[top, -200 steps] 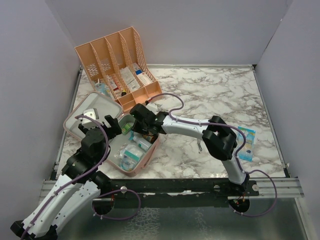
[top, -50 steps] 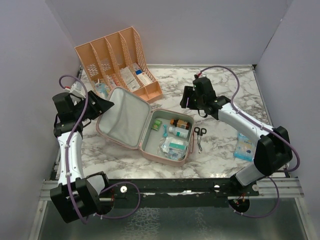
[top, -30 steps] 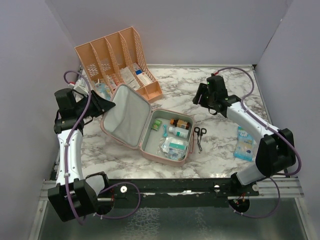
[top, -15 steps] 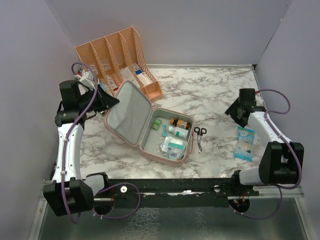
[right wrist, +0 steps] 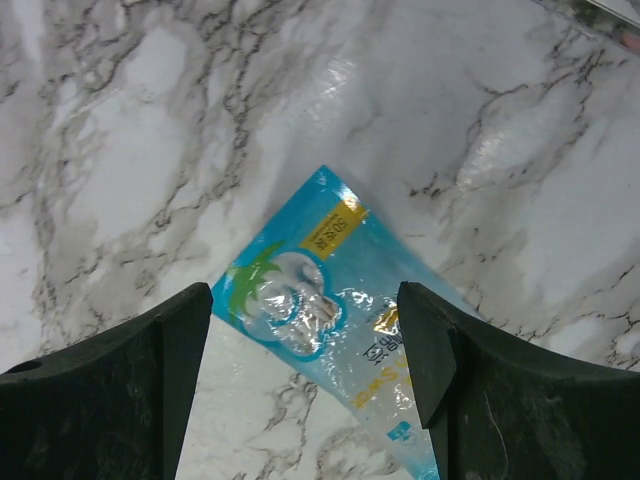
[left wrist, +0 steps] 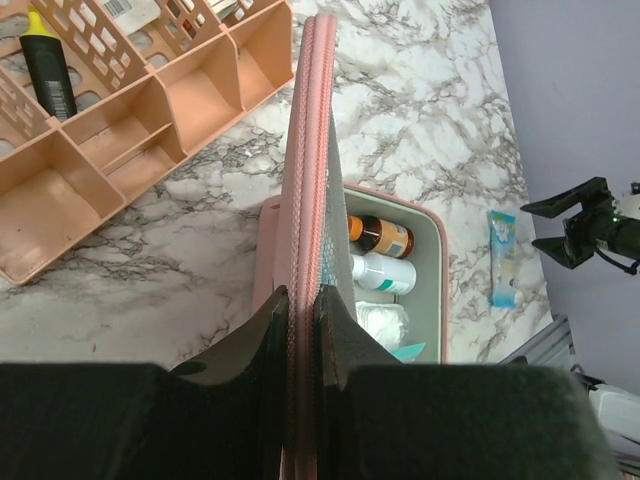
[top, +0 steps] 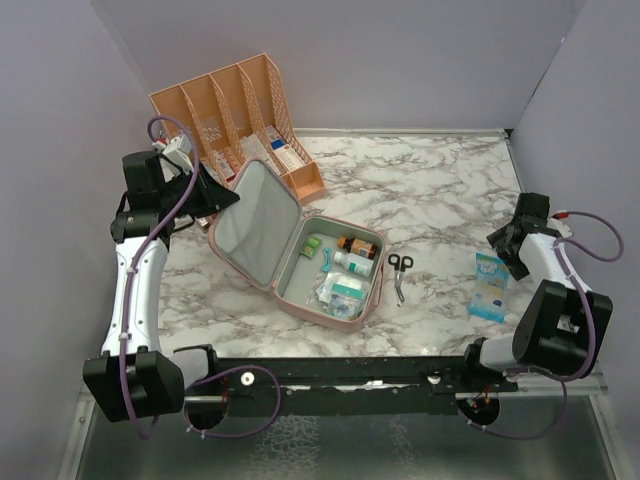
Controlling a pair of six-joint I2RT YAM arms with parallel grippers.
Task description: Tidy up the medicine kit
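Since the earlier views, the lid of the medicine kit (top: 250, 222) has been tipping up steeper under the left gripper (left wrist: 303, 300), and the right arm has been swinging from mid-table out to the right edge. At far left, the left gripper is pinching the lid's pink zip edge, its fingers (left wrist: 268, 325) closed tight on either side of the rim. Behind it the peach desk organizer (top: 230, 120) is standing at the back of the marble table (top: 430, 190). The kit is lying open left of the table's centre, its base flat and holding an amber bottle (top: 357, 246), a white bottle (top: 352, 263) and small packets. Black scissors (top: 397, 272) are lying just beside the base on its right. Near the right edge, the right gripper (right wrist: 305, 300) is hovering over a blue packet (right wrist: 320, 300), fingers spread wide and gripping nothing.
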